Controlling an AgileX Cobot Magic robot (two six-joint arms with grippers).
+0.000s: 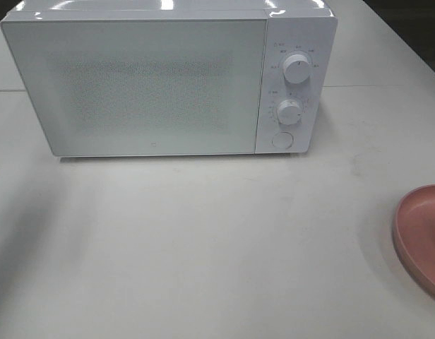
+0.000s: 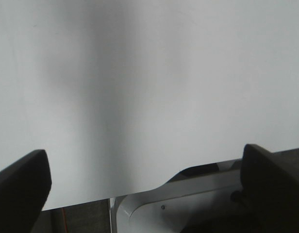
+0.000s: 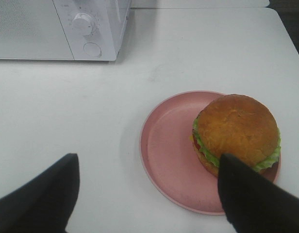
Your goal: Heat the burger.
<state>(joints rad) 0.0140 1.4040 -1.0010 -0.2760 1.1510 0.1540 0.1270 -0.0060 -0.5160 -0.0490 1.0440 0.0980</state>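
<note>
**Heat burger: opening stage, nothing grasped**

Right gripper (image 3: 144, 194): jaws apart, empty, hovering near burger (image 3: 236, 133) on pink plate (image 3: 169, 155). Left gripper (image 2: 144, 189): jaws wide, empty, over table (image 2: 140, 73). Microwave (image 1: 154, 85): door shut. Next, likely: open door, then lift burger.

- Burger (image 3: 236, 132): visible in the right wrist view only, lower right of the frame.
- Appearance: round domed top bun, glossy orange-brown with a slightly mottled surface. Ruffled green lettuce shows below the bun along the left and lower right edges; a thin strip of red shows at the left, under the lettuce.
- Pose: upright, bun side up, whole.
- Location: resting on a flat round pink plate (image 3: 166, 155), off-centre toward the plate's right side, reaching nearly to that rim.
- Lower edge partly hidden by a dark shape in the foreground.
</note>
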